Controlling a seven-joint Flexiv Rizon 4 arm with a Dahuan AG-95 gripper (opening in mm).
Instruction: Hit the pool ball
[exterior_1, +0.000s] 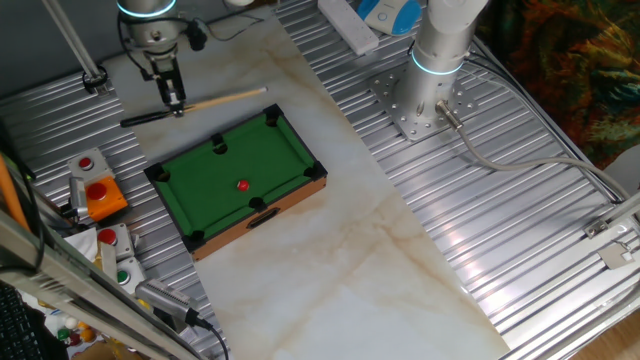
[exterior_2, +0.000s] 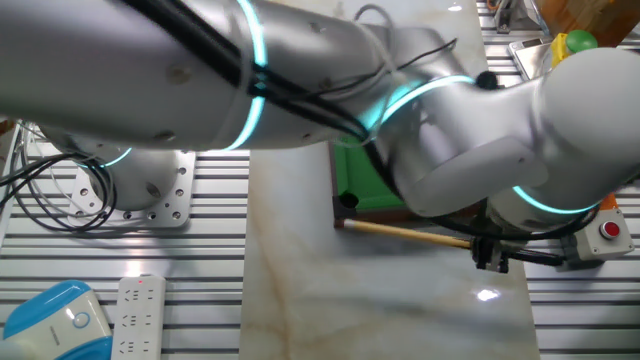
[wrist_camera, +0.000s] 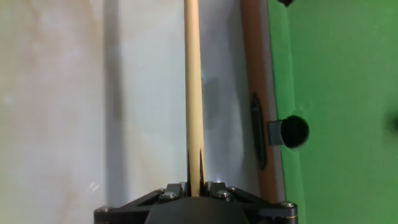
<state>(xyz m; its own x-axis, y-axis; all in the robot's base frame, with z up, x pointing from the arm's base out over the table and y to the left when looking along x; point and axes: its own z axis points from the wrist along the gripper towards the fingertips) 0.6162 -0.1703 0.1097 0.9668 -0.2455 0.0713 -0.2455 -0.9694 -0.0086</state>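
Jaws clamp the cue stick (wrist_camera: 193, 87) from both sides: in the hand view the two fingers (wrist_camera: 189, 169) press against the wooden shaft, which runs straight away from the gripper (wrist_camera: 194, 168).

Landmark: toy pool table (exterior_1: 205, 185), green felt with a wooden frame, standing on the marble-patterned mat (exterior_1: 400, 250).

- Cue stick (exterior_1: 195, 106): lies just beyond the far long rail of the pool table, roughly parallel to it. Its dark butt end points away from the table's near-right corner; the light wooden shaft runs toward the corner pocket.
- Gripper (exterior_1: 176, 103): directly above the cue, near the dark butt section, outside the pool table frame. In the other fixed view the gripper (exterior_2: 490, 252) holds the cue (exterior_2: 410, 233) just off the table's edge.
- Pool ball (exterior_1: 242, 185): small red sphere, resting on the felt near the middle of the pool table, slightly toward the near long rail, well apart from the cue and gripper.
- Side pocket (wrist_camera: 293, 131): visible in the hand view, beside the shaft, with the wooden rail between them.
- Button boxes (exterior_1: 98, 195): beside the pool table's short end, on the ribbed metal surface.
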